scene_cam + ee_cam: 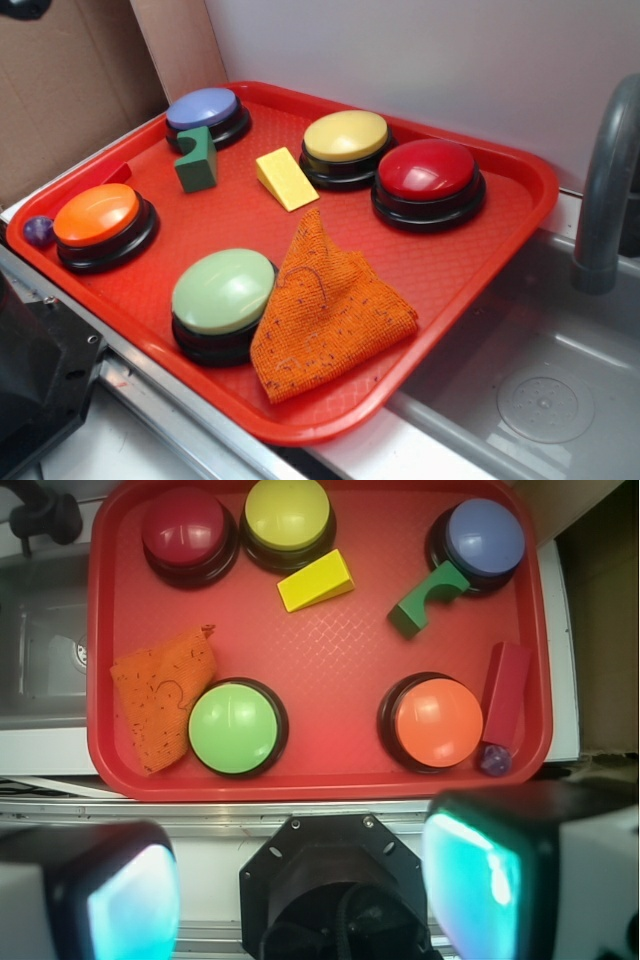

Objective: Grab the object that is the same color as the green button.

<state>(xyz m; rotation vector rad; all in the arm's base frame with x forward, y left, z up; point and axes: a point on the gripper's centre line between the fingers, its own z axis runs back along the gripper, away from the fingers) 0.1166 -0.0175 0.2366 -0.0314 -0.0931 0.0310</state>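
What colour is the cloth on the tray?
Orange cloth, with dark flecks; clearest in the exterior view.

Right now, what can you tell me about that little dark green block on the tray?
The green block is a small, dark green piece, apparently painted wood, with a curved notch cut from one side. It is smaller than any button. It stands on the red tray, right beside the blue button, close enough that contact cannot be ruled out. The yellow wedge lies apart on its other side. Nothing holds it; the gripper is off the tray's near edge, well away.
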